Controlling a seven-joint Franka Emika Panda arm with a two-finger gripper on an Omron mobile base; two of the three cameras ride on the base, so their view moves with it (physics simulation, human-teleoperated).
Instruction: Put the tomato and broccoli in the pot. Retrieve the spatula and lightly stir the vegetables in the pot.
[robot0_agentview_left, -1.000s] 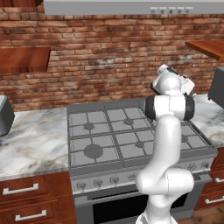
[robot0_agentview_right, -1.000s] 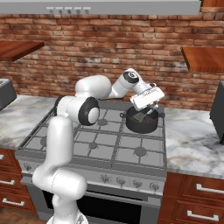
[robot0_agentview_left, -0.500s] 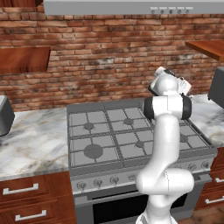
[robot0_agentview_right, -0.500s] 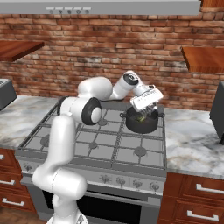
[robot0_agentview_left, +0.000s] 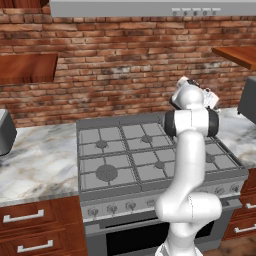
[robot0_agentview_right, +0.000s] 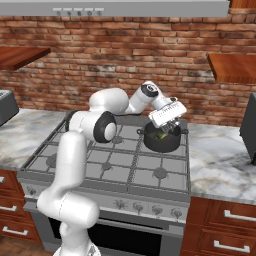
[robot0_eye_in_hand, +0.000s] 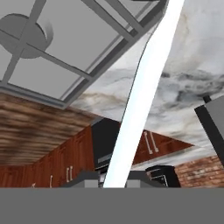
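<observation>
Left base view: stood before the stove (robot0_agentview_left: 150, 155) with the arm bent up and over toward the back right burner; hand (robot0_agentview_left: 197, 97) mostly hidden behind the arm's own upper joint, so nothing to be told there of pot or vegetables

Right base view: reached out over the pot (robot0_agentview_right: 161, 138), which sat on the back right burner, close to the marble surface (robot0_agentview_right: 220, 160) on the right. Pincer (robot0_agentview_right: 167, 124) hung low just above the pot's rim, tilted down into it. Caught a speck of green inside the pot, probably the broccoli (robot0_agentview_right: 162, 135), though too small to be sure. No red to be made out from this side, the tomato possibly lower in the pot or behind the hand. Judged from this that the loading step was done at least in part

Hand view: looked along a long pale handle, the spatula (robot0_eye_in_hand: 140, 100), running up from between the finger tips, across the marble beside the grate and toward the top edge. Closed on that handle, by the look of it, the pincer narrow around it. Slotted head out of frame

Judgement on progress: spatula already retrieved and brought to the pot, vegetables apparently in. Left to do, or just under way: the light stirring itself, with care not to knock the small pot off its burner
</observation>
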